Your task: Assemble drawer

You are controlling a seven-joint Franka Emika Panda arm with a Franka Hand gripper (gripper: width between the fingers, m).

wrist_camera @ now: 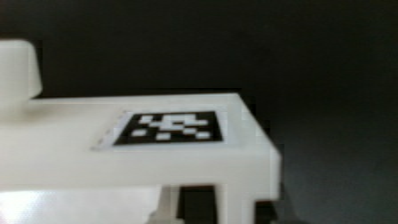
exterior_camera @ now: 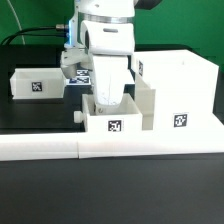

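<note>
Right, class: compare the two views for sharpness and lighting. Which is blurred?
Exterior view: fairly sharp, evenly lit, the casing tag readable, bright whites standing out against the black table. Wrist view: soft throughout, its tag smeared at the edges, the white surface nearest the camera most out of focus.

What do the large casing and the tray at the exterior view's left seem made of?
Large casing: likely white plastic, smooth and matte, with even colour and crisp edges. Tray at the exterior view's left: apparently the same plastic, thin straight walls.
</note>
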